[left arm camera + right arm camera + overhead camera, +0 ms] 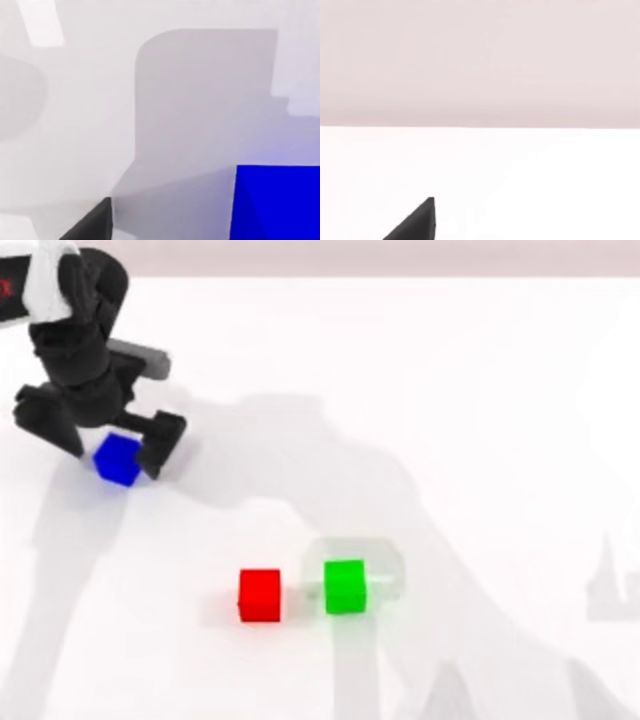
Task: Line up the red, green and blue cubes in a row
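The blue cube (117, 460) lies at the table's far left, between the two black fingers of my left gripper (105, 445), which is open and straddles it. In the left wrist view the blue cube (277, 202) fills one corner, and a bare gap separates it from one dark fingertip (95, 225). The red cube (260, 595) and the green cube (344, 587) sit side by side near the table's middle front, red on the left, with a small gap between them. My right gripper (465, 225) is outside the top view; a single fingertip (420, 222) shows over bare table.
A faint grey shadow surrounds the green cube. The white table (480, 390) ends at a far edge (480, 126) against a pale wall. Grey arm shadows lie across its middle and right.
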You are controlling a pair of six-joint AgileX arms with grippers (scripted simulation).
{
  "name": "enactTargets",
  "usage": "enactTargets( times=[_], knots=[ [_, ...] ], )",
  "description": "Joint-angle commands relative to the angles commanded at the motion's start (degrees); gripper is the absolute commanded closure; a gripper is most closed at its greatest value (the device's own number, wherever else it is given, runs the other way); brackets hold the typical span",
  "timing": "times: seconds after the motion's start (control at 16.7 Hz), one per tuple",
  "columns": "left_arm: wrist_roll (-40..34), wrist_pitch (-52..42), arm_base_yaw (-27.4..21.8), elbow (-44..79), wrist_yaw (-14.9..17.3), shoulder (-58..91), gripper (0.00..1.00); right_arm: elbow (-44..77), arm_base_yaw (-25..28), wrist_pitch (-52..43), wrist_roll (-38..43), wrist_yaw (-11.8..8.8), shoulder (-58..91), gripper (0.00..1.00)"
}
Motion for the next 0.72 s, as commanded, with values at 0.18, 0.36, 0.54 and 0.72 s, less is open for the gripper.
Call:
enactTargets(
  times=[0.18, 0.36, 0.54, 0.72],
  knots=[
    [0.0, 0.0, 0.0, 0.0, 0.0, 0.0, 0.08, 0.0, 0.0, 0.0, 0.0, 0.0, 0.0, 0.0],
    [0.0, 0.0, 0.0, 0.0, 0.0, 0.0, 0.3, 0.0, 0.0, 0.0, 0.0, 0.0, 0.0, 0.0],
    [0.0, 0.0, 0.0, 0.0, 0.0, 0.0, 0.53, 0.0, 0.0, 0.0, 0.0, 0.0, 0.0, 0.0],
    [0.0, 0.0, 0.0, 0.0, 0.0, 0.0, 0.75, 0.0, 0.0, 0.0, 0.0, 0.0, 0.0, 0.0]
  ],
)
